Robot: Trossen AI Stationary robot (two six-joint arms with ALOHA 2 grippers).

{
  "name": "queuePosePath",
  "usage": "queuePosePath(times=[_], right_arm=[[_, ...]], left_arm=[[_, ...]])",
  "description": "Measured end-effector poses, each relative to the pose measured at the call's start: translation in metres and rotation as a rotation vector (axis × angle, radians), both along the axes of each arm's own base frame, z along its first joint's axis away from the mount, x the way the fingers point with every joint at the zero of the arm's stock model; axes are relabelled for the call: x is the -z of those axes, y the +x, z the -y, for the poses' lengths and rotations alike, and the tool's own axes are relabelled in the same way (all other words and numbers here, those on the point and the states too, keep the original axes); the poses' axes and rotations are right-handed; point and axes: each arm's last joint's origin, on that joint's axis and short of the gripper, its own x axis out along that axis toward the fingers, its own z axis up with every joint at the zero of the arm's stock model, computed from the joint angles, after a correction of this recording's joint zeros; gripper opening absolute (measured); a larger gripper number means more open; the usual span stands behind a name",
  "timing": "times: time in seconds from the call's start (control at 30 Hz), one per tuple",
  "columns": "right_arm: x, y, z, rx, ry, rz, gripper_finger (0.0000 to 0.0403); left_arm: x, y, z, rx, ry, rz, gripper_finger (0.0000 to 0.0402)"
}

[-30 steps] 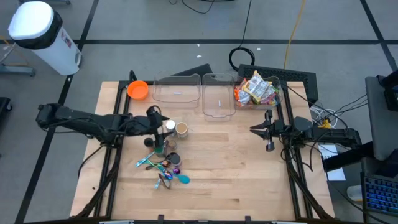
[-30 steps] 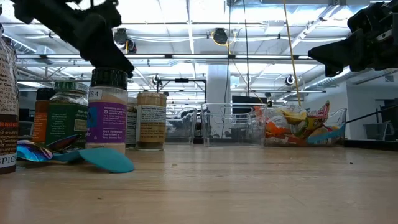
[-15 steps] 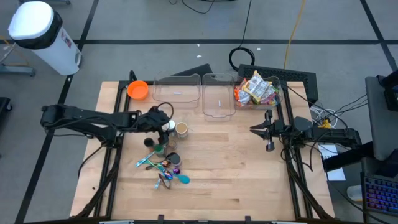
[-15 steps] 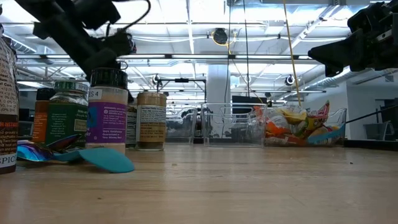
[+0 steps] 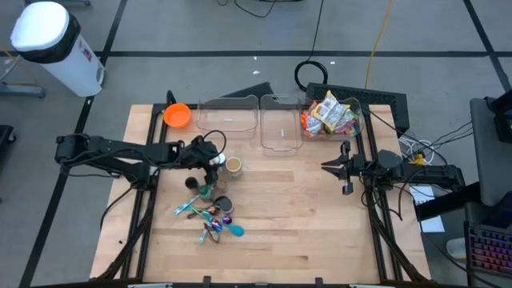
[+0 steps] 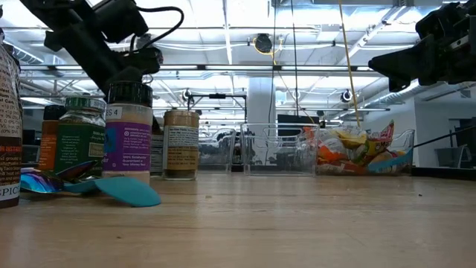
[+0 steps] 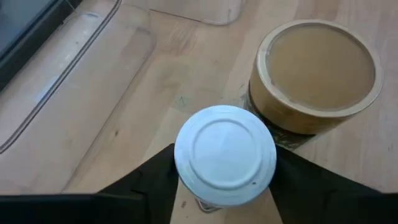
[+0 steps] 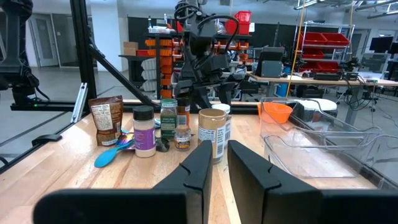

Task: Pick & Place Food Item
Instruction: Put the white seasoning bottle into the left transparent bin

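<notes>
A small jar with a white lid (image 5: 218, 161) stands upright on the table among other spice jars, next to a tan-lidded jar (image 5: 234, 166). My left gripper (image 5: 210, 157) is open at the white-lidded jar. In the left wrist view its two dark fingers (image 7: 149, 180) stand on either side of the jar, below the white lid (image 7: 225, 154). My right gripper (image 5: 346, 170) hangs shut and empty at the table's right side. A clear bin of snack packets (image 5: 330, 116) stands at the far right. My left gripper comes at the white-lidded jar from the table's left, slanting down, with one finger on each side of the jar's body under the lid. The lid hides the fingertips, so I cannot tell whether they touch the jar. The jar stands upright on the table.
Two empty clear bins (image 5: 228, 116) (image 5: 280, 124) and an orange bowl (image 5: 177, 115) stand along the far edge. More spice jars (image 5: 206, 188) and a heap of coloured spoons (image 5: 212, 218) lie near the left gripper. Bare wood lies between the arms (image 5: 296, 208).
My left gripper has gone a short way toward the table's right edge and now has its fingers around the white-lidded jar. The jar has stayed upright where it stood.
</notes>
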Motion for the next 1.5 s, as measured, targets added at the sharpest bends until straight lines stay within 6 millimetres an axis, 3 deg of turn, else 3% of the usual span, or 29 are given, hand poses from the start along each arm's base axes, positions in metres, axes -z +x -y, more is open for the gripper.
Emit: queuePosePath(times=[0.37, 0.63, 0.77, 0.9, 1.07, 1.27, 1.5], right_arm=[[0.000, 0.000, 0.000, 0.000, 0.000, 0.000, 0.0043], [0.000, 0.000, 0.000, 0.000, 0.000, 0.000, 0.0043], [0.000, 0.000, 0.000, 0.000, 0.000, 0.000, 0.0043], [0.000, 0.000, 0.000, 0.000, 0.000, 0.000, 0.0043], [0.000, 0.000, 0.000, 0.000, 0.000, 0.000, 0.0043], [0.000, 0.000, 0.000, 0.000, 0.000, 0.000, 0.0043], [0.000, 0.000, 0.000, 0.000, 0.000, 0.000, 0.0043]], left_arm=[[-0.015, -0.004, 0.000, -0.041, -0.026, 0.106, 0.0208], [-0.070, -0.014, -0.007, -0.149, 0.059, 0.240, 0.0208], [-0.100, -0.016, -0.024, -0.254, 0.131, 0.308, 0.0209], [-0.116, -0.019, -0.050, -0.334, 0.217, 0.323, 0.0210], [-0.105, -0.024, -0.092, -0.474, 0.233, 0.273, 0.0211], [-0.077, -0.021, -0.142, -0.578, 0.158, 0.239, 0.0212], [-0.043, -0.016, -0.178, -0.642, 0.078, 0.209, 0.0213]])
